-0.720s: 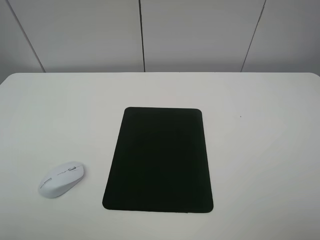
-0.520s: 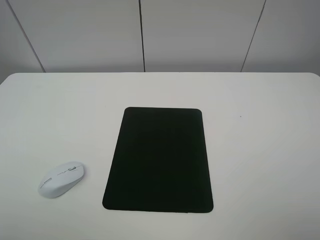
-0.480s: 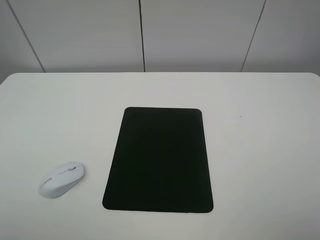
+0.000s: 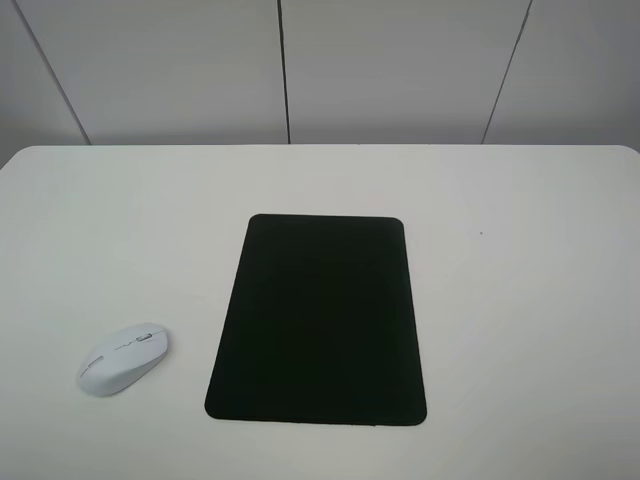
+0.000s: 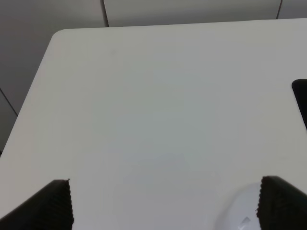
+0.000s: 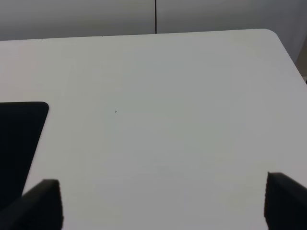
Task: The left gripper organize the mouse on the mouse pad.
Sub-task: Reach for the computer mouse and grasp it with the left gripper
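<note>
The white mouse (image 4: 123, 359) lies on the table near the front left, apart from the black mouse pad (image 4: 320, 318), which lies flat in the middle. No arm shows in the exterior high view. In the left wrist view my left gripper (image 5: 168, 206) is open, its black fingertips (image 5: 57, 206) spread wide above the table. The mouse (image 5: 240, 216) peeks in just inside one fingertip, and a corner of the pad (image 5: 301, 100) shows at the frame edge. My right gripper (image 6: 163, 203) is also open and holds nothing, with the pad (image 6: 19, 139) off to one side.
The white table (image 4: 520, 300) has rounded far corners and a grey panelled wall (image 4: 400, 70) behind it. A tiny dark speck (image 4: 481, 234) sits right of the pad.
</note>
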